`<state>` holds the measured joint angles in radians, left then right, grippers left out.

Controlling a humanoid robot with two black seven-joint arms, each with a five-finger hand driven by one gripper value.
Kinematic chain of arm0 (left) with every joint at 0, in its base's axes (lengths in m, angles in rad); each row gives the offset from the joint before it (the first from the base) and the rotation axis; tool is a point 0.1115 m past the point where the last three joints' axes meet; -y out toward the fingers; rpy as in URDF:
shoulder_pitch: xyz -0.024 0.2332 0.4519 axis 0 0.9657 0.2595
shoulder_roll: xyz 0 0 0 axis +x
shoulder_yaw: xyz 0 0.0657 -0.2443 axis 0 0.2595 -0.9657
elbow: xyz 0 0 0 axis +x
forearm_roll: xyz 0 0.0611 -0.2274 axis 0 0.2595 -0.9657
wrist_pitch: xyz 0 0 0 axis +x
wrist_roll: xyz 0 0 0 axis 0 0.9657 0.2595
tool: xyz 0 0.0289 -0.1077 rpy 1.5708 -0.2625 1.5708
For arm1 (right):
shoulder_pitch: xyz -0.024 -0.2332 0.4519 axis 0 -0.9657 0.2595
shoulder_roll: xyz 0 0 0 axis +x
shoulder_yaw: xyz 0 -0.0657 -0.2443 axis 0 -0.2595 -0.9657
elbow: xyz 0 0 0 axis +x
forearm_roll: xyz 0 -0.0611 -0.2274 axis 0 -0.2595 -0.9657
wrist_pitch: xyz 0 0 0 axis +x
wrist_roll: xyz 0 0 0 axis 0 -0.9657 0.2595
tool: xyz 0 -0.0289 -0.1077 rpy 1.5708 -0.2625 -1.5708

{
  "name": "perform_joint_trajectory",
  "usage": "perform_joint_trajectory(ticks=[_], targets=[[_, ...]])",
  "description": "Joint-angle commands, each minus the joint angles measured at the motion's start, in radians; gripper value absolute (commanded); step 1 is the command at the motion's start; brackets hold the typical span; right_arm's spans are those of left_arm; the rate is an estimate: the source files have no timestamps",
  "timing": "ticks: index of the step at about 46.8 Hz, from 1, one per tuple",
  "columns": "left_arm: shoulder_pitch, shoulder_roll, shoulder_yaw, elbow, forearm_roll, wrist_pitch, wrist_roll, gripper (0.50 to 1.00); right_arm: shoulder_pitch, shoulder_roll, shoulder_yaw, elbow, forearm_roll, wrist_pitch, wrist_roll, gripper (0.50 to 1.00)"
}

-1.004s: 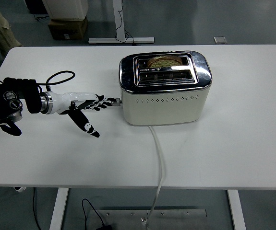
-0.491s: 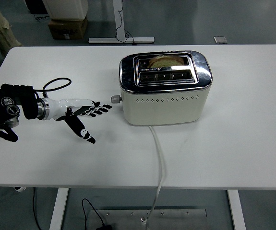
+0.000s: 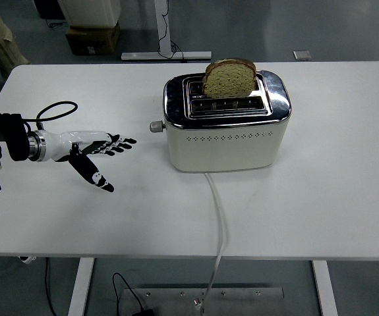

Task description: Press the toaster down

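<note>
The left arm is cut off by the left edge. The toaster hides the lower part of the bread slice in its slot. The white cord drops past the counter's near edge and leaves the picture at the bottom.

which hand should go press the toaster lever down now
Left. The left hand is open over the table, on the same side as the toaster's lever. The right arm is out of view.

surface: white, rectangular, its near edge running along the bottom of the view
toaster: cream with a chrome top, standing on the surface right of centre, towards the far side
cord: white, lying from the toaster's near side across the surface and over the near edge
</note>
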<state>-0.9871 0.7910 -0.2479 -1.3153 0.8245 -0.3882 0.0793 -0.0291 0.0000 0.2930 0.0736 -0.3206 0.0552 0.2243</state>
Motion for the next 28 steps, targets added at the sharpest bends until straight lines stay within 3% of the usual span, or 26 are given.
perform_joint_trajectory(ticks=[1,13,21,28], targets=[[-0.013,0.042,-0.007,-0.036,-0.019,-0.008,-0.004,1.0,0.0,0.0,-0.001,0.0,0.0,0.0,0.0,0.998],[-0.145,0.106,-0.013,-0.055,-0.143,-0.047,-0.009,1.0,0.002,0.0,-0.001,0.0,0.0,0.0,0.0,0.998],[-0.214,0.09,-0.027,-0.044,-0.212,-0.049,-0.015,1.0,0.005,0.0,-0.003,0.0,0.0,0.0,0.0,0.998],[-0.216,0.042,-0.112,-0.01,-0.286,-0.043,-0.062,1.0,0.006,0.0,-0.005,0.002,0.0,0.0,0.0,0.998]])
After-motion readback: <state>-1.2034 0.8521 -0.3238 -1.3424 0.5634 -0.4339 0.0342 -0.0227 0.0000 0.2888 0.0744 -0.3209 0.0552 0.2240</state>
